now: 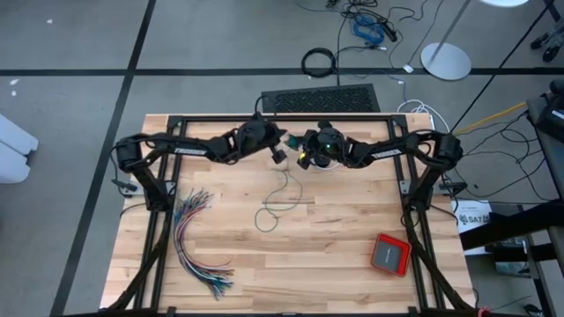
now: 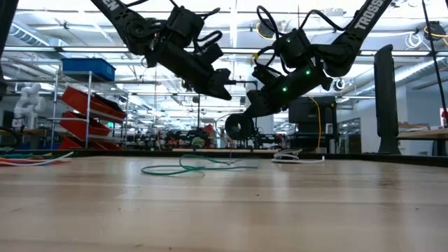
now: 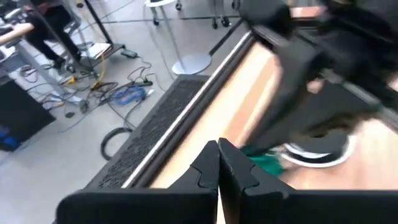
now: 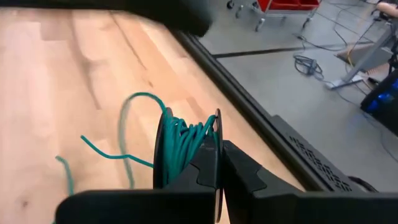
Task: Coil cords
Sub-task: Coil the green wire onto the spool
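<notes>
The teal cord is partly wound into a small coil [image 4: 180, 143] with a thin dark rim on either side. In the low view the coil [image 2: 238, 126] shows as a dark ring hanging above the table's far middle. My right gripper [image 4: 221, 158] is shut on it. The cord's loose part [image 1: 278, 201] lies in slack curves on the table. My left gripper [image 3: 219, 155] is shut with nothing seen between its fingers. It hangs in the air [image 2: 222, 89] close to the coil, toward the table's left. A white loop of cord [image 2: 297, 157] lies under the right arm. My right gripper pinches the coil between its two fingers at the thin dark rim [image 4: 218, 127] on one side of the teal turns. The fingers slant down from the table's right. The coil is lifted clear of the table, and its loose cord [image 4: 127, 118] trails slack onto the wood.
A fanned bundle of many-coloured wires [image 1: 198, 242] lies at the left. A red box [image 1: 390, 254] sits near the front right. A black mat [image 1: 322, 99] borders the far edge. Bare wood [image 1: 317, 238] lies between the wires and the box.
</notes>
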Controlling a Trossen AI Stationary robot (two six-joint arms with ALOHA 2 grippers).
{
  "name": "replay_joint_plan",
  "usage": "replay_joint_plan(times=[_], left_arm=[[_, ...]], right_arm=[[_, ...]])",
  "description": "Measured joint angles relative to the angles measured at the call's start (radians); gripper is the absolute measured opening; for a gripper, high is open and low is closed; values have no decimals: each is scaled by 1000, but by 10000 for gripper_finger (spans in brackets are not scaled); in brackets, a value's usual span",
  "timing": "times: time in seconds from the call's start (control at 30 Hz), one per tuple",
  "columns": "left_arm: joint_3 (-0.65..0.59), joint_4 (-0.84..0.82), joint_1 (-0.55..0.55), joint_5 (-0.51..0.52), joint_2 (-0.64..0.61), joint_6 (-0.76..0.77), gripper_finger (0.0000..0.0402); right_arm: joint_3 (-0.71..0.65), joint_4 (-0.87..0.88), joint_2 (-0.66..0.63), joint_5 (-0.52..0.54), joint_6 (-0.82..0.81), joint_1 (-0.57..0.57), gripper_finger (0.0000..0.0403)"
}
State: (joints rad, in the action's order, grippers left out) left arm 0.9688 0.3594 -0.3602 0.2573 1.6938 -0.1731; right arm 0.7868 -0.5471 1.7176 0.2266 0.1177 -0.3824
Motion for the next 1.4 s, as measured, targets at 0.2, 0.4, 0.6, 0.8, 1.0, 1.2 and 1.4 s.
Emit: replay_joint_plan(times=[0.2, 0.4, 0.6, 0.8, 1.0, 1.2, 1.4], left_arm=[[0, -90, -35, -1, -6, -20, 0], [-13, -167, -39, -7, -6, -46, 0], [-87, -177, -38, -130, -6, -46, 11], [-179, -191, -48, -144, -19, -17, 48], [-264, -18, -57, -347, -25, 88, 66], [-306, 150, -45, -346, 21, 124, 68], [-307, 247, -31, -358, 109, 151, 68]], right_arm=[[0, 31, 0, 1, 3, 24, 0], [0, 36, 0, 10, 2, 34, 0], [0, 28, 0, 12, 0, 34, 0], [0, 26, 0, 12, 5, 34, 0], [0, 11, 0, 5, 15, 34, 0], [0, -5, -1, -8, 21, 34, 0], [0, -19, -1, -24, 18, 34, 0]])
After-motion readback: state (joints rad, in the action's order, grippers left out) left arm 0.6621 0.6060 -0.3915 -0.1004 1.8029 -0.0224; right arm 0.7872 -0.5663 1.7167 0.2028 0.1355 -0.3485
